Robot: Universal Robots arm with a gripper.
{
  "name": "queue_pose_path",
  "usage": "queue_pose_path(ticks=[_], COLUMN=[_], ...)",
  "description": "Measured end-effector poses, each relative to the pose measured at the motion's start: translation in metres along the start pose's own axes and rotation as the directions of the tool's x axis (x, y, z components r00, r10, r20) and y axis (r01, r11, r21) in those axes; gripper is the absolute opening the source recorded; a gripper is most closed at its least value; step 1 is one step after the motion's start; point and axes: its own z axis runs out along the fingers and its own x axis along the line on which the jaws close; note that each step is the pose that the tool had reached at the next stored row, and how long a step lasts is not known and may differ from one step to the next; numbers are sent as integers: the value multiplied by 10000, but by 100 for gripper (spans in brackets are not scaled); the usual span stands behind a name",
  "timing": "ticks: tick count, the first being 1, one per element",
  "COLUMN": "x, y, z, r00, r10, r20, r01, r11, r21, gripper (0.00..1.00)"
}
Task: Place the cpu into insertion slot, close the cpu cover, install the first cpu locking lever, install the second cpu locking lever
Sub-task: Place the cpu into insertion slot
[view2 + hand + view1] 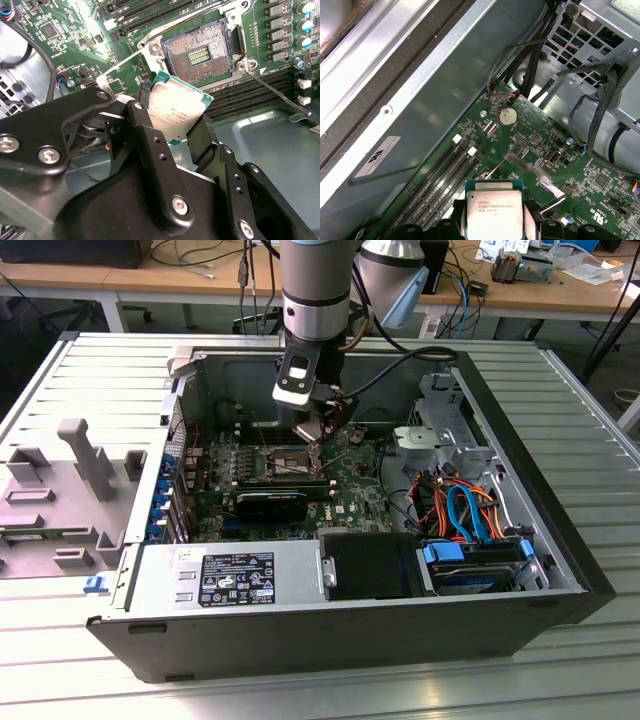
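**Chip pinched beside the open socket**

At the exterior view's left, a grey moulded plastic fixture (75,475) lies on the ribbed aluminium table (560,390). Next comes the open dark grey metal computer case (330,635), with a green circuit board (350,502) on its floor. On that board sits the insertion slot (283,462), a square dark-centred socket with a silvery metal rim. Just right of it, the arm's black gripper (318,438) reaches down into the case. Further right, blue and orange cables (462,508) run below a silvery drive cage (445,425).

In both wrist views the gripper (172,129) is pinching the cpu (176,111) (493,212), a small flat square chip with a dull silver-grey metal top. Its black fingers (145,125) press on two opposite edges. The cpu hangs tilted, near the insertion slot (200,55) but not seated in it. The slot's contact field lies bare. The thin silvery cpu cover (536,175) stands swung open. A thin metal locking lever (276,92) juts out loose beside the socket.
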Motion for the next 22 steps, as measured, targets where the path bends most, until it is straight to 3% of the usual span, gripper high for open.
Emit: queue_pose_path(ticks=[22], x=[0], y=[-1], z=[8], r00=[9999], r10=[157], r20=[14], r01=[-157], r11=[9999], r21=[-3], gripper=[54])
